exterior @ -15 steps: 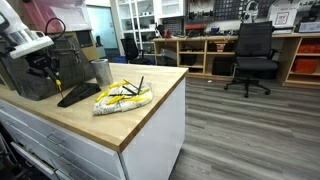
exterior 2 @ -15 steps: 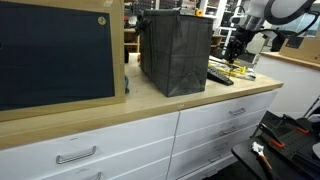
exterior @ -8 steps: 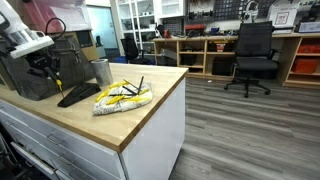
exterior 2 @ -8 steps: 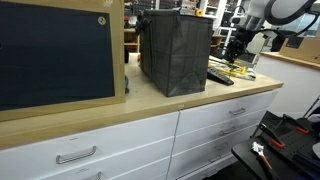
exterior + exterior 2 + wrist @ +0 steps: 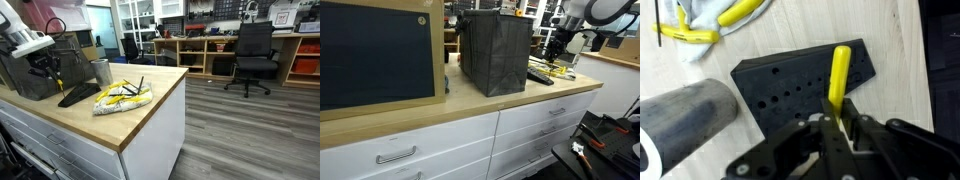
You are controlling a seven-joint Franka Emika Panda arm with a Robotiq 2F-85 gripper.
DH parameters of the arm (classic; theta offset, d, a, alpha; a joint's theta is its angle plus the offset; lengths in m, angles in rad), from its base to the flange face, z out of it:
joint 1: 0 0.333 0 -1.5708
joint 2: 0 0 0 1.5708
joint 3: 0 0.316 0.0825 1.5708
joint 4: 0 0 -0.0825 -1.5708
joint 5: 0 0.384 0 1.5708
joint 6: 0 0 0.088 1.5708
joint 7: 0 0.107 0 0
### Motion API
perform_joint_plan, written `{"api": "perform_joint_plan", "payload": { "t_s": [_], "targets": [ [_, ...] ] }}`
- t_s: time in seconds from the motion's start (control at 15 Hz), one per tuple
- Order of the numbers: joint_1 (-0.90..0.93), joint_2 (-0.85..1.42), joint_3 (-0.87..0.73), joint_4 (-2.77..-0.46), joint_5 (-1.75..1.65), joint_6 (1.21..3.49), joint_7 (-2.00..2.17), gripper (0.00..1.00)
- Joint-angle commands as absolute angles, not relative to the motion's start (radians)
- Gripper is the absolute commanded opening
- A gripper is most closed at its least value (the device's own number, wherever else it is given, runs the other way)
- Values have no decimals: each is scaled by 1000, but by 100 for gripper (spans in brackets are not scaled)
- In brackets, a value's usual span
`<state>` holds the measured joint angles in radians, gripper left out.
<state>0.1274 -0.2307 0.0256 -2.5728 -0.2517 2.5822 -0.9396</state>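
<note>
The gripper [image 5: 840,126] is clamping a yellow tool [image 5: 839,75] directly above the black block [image 5: 780,82]; only the wrist view is showing the block's holes

The claw [image 5: 841,122] is black. The stick [image 5: 839,72] in it is bright yellow. Just past the claw is a black block [image 5: 780,85] dotted with rows of little round holes. Beside the claw, the cup [image 5: 685,118] is shiny grey. Further from the claw, beyond the block, the cloth [image 5: 702,17] is white, and the tools [image 5: 742,12] on it are yellow. The table [image 5: 895,40] around the claw is pale brown wood with thin streaks.
</note>
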Motion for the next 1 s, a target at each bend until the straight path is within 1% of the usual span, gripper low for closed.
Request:
{"api": "perform_joint_plan", "payload": {
  "t_s": [0.0,0.93],
  "targets": [
    [122,-210,29,-2548,-274,2608,-942,4],
    [142,-214,24,-2553,-230,2619,-977,4]
  ]
}}
